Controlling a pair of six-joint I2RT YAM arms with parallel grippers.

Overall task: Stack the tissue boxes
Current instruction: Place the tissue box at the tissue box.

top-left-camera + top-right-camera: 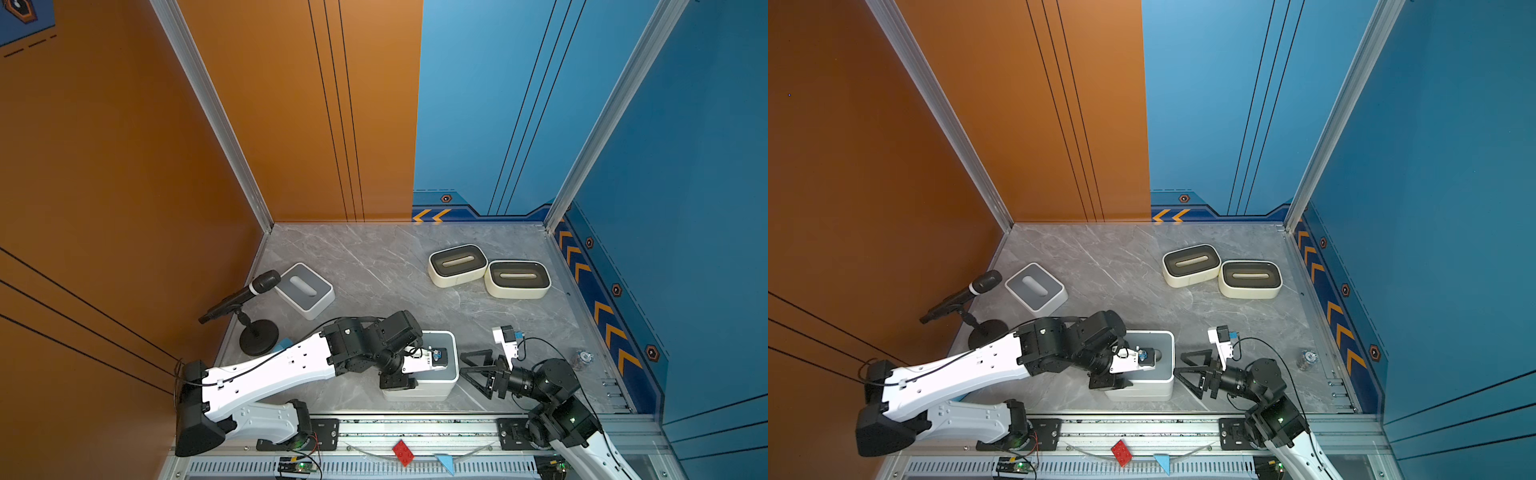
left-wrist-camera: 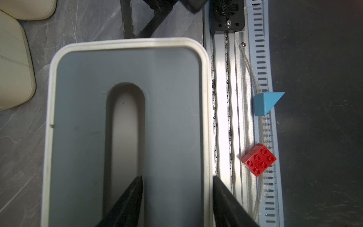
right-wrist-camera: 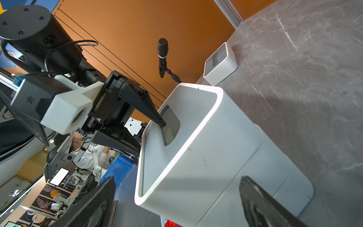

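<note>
At the front rail lie a red studded plastic brick (image 1: pixel 403 452) and a blue plastic wedge (image 1: pixel 445 462). Just behind them, on the grey marble-patterned table (image 1: pixel 374 270), a white plastic tissue box with a grey slotted lid (image 2: pixel 172 98) sits stacked on a lower white box (image 3: pixel 275 173). The left gripper (image 2: pixel 176 176) straddles the lid, one finger in the slot and one outside the rim; whether it pinches, I cannot tell. The right gripper (image 3: pixel 177 177) gapes wide, empty, just beside the stack. Farther back stand a lone grey-topped white box (image 1: pixel 305 291) by a black microphone (image 1: pixel 257 286), and a rounded cream box with a dark-brown top (image 1: pixel 457 266) touching its cream twin (image 1: pixel 517 279).
</note>
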